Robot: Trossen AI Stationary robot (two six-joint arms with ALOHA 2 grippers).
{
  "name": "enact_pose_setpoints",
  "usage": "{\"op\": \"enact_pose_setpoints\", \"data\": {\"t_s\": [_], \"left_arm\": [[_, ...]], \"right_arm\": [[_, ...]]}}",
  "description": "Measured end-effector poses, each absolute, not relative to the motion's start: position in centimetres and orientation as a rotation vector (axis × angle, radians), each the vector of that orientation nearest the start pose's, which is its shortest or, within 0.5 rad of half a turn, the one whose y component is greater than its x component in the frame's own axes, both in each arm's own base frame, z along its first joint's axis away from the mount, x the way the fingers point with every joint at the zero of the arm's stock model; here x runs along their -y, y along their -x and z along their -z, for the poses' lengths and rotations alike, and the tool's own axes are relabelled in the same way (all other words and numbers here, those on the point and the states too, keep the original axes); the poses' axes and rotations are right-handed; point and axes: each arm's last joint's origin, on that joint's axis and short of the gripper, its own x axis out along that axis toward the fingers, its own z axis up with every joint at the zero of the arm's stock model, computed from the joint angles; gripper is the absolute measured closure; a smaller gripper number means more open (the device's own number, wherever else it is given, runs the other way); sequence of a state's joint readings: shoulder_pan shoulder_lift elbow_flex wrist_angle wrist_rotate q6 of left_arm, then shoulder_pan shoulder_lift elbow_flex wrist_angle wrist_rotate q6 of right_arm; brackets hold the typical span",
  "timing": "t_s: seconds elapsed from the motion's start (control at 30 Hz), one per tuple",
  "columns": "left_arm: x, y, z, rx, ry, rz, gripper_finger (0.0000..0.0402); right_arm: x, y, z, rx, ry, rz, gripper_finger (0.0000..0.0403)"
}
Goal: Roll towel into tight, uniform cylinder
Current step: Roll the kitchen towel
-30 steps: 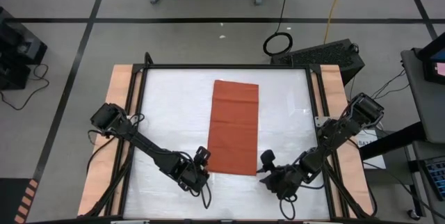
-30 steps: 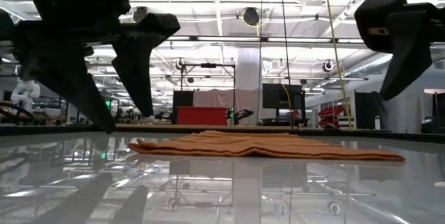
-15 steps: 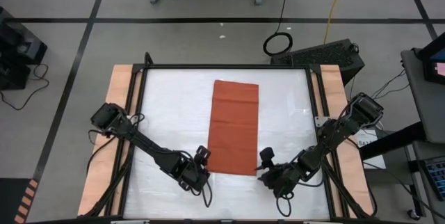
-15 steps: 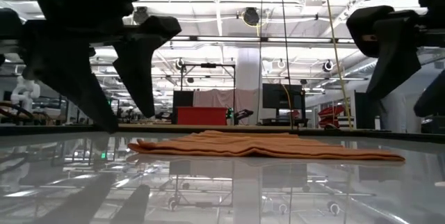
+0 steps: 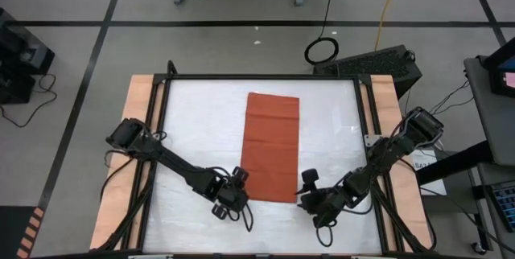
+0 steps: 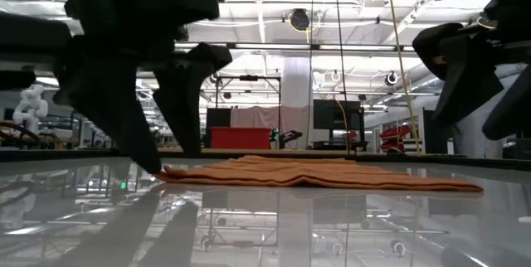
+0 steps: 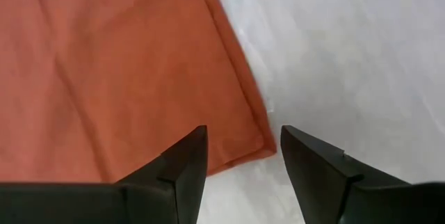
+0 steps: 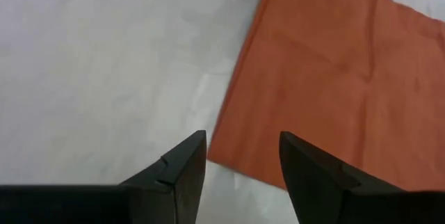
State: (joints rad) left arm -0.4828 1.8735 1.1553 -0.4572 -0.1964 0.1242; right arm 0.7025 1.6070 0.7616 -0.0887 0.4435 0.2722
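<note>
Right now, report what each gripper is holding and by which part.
Nothing is held. The left gripper and right gripper are both open, each hovering at a near corner of the flat towel.

The left gripper [image 5: 239, 182] has barely moved across the table: its tips sit at the towel's 7 o'clock corner, one finger [image 7: 182, 160] over the cloth edge and the other over bare table. In the low view it has come slightly in and down to the towel's end [image 6: 170, 172]. The right gripper [image 5: 305, 188] has crept slightly toward 9 o'clock, nearer the 5 o'clock corner.
</note>
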Motion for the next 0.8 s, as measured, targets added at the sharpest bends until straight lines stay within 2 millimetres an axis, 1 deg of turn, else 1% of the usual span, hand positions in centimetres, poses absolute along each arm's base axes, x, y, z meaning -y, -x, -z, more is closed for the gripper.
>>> {"op": "enact_pose_setpoints", "data": {"t_s": [0.17, 0.27, 0.4, 0.5, 0.63, 0.8], "left_arm": [[16.5, -32.4, -13.6, -1.130, -0.488, 0.316, 0.0213], [16.6, -32.5, -13.3, -1.139, -0.478, 0.307, 0.0213], [16.5, -32.5, -13.2, -1.136, -0.476, 0.305, 0.0213], [16.4, -32.6, -13.2, -1.140, -0.469, 0.309, 0.0215], [16.4, -32.6, -13.1, -1.142, -0.466, 0.318, 0.0246], [16.4, -32.6, -13.0, -1.146, -0.456, 0.336, 0.0306]], "right_arm": [[-17.7, -23.5, -14.5, -0.812, 0.245, -0.116, 0.0229], [-17.7, -23.8, -13.5, -0.847, 0.253, -0.121, 0.0229], [-17.9, -24.4, -11.8, -0.890, 0.238, -0.175, 0.0230], [-18.0, -24.6, -11.1, -0.901, 0.226, -0.158, 0.0239], [-17.7, -24.8, -10.9, -0.913, 0.213, -0.142, 0.0272], [-17.2, -25.2, -10.8, -0.928, 0.191, -0.143, 0.0339]]}}
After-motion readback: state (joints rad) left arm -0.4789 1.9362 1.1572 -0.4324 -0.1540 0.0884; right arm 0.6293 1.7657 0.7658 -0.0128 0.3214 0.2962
